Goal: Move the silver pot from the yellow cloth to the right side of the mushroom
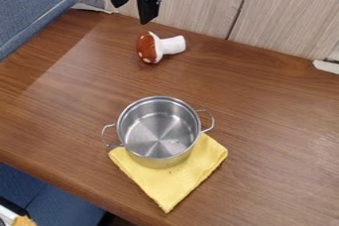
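While a blue surface (56, 197) is showing below the desk's edge, down to the left of the silver pot, a small orange thing (24, 221) is lying beside something white (7, 216), farther out in that same direction from the pot. On the near side of the pot, the yellow cloth (169, 185) is spreading over the wooden desk (278, 136), one corner pointing toward the camera and another reaching out to the right of the pot. The silver pot (159, 156) itself is standing upright on the far part of this cloth, its open top facing up and its bright inner bottom catching the light; one wire handle (108, 138) is sticking out from its left side, the other (210, 121) from its right. Beyond the pot, well apart from it, the toy mushroom (149, 47) is lying on its side on the desk, its red, white-spotted cap turning left and its white stem pointing right. Farther beyond the pot, past the mushroom and slightly left, the black gripper (131, 14) is hanging with its fingers standing wide apart. At the far side from the pot, pale wood-grain panels (285, 17) are rising behind the desk, and a blue padded partition (33, 7) is running along to the far left.
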Motion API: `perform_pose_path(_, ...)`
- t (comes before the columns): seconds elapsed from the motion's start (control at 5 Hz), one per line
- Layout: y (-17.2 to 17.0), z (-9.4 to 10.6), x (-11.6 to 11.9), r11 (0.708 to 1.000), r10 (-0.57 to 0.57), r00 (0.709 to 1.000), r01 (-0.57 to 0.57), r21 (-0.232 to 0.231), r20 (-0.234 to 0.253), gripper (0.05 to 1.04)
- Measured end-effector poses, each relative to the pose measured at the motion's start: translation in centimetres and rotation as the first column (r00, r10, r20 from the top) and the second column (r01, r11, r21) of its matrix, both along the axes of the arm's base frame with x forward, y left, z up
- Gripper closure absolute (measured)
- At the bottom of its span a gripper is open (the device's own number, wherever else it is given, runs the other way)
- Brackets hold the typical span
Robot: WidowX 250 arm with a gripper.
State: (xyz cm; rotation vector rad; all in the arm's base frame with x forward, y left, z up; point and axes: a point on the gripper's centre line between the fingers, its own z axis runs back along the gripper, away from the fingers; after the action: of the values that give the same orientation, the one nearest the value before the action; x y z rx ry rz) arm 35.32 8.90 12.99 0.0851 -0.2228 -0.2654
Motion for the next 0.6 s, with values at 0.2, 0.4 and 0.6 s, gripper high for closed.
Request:
perform_pose_path(0.2, -0.2, -1.3, -0.2, 1.000, -0.006, 0.999, 0.006, -0.014, -0.034, 0.083)
perform_pose_path(0.4, -2.1, -3.8, -2.1, 0.994, -0.086, 0.992, 0.080, -0.069, -0.092, 0.083)
perform_pose_path(0.6, -3.7, -3.6, -4.7, 0.988, -0.137, 0.987, 0.129, -0.089, -0.080, 0.083)
